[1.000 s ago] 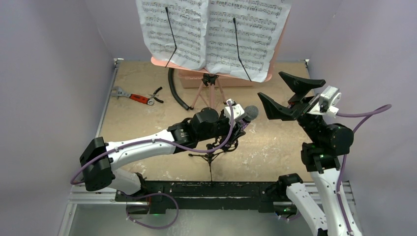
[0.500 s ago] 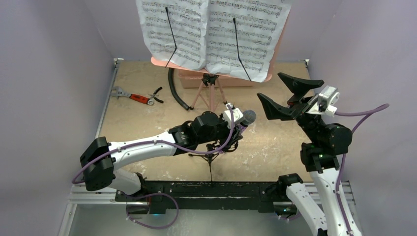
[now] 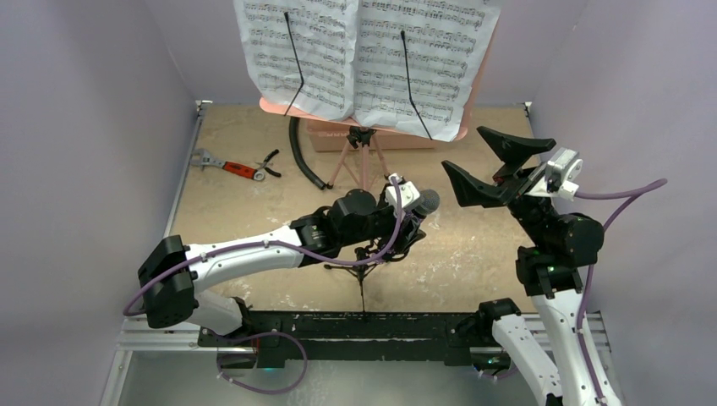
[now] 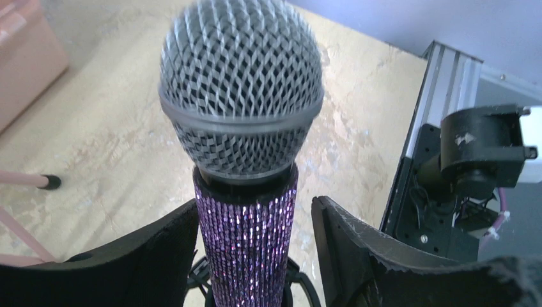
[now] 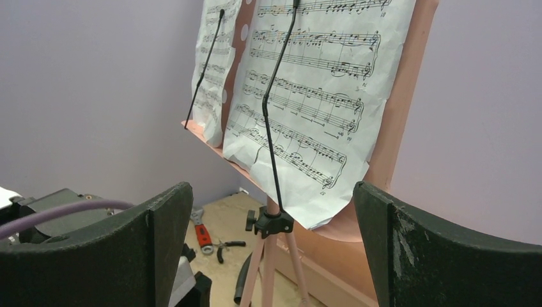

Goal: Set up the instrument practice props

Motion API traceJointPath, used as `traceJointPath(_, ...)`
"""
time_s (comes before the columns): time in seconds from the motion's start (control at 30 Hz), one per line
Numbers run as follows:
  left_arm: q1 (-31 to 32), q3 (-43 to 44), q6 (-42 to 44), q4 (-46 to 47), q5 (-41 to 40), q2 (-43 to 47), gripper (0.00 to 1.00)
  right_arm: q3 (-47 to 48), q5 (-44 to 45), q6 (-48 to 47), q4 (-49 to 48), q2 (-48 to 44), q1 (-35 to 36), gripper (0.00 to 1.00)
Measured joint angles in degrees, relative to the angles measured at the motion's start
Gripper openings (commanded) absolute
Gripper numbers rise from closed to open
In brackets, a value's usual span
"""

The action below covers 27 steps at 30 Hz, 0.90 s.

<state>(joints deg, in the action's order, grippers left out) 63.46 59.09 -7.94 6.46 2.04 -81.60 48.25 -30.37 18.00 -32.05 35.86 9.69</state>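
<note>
Left claw [image 4: 254, 210] is spread around the purple glittery microphone [image 4: 246, 249], with a gap on one side, so it isn't pinching. The microphone is upright, grey head up, sitting in the small black tripod mic stand [image 3: 362, 264] at front centre of the table [image 3: 228, 211]. Right claw [image 5: 271, 192] is spread wide, empty and raised, facing the pink music stand [image 5: 396, 128] at the back, which holds the white sheet-music pages [image 3: 363, 51].

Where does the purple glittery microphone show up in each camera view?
Top external: microphone mid-table, slightly right of centre, its grey head showing.
Left wrist: microphone fills the centre, upright.
Right wrist: not in it.
Shared landmark: the pink music stand's legs, seen in all three.
</note>
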Motion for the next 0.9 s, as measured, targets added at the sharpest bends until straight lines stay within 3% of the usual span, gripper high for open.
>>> traceJointPath(0.2,0.07,3.04,0.0,3.06,-1.95,-0.15,0.6,-0.02,0.42,0.0,0.0,0.0,0.0,0.98)
traceJointPath(0.6,0.07,4.22,0.04,5.18,-3.37,-1.57,0.25,-0.02,0.68,0.15,-0.02,0.13,0.0,0.98)
traceJointPath(0.9,0.07,-0.07,-0.02,4.63,-3.1,1.36,0.19,-0.02,0.68,0.15,-0.28,1.09,0.0,0.98)
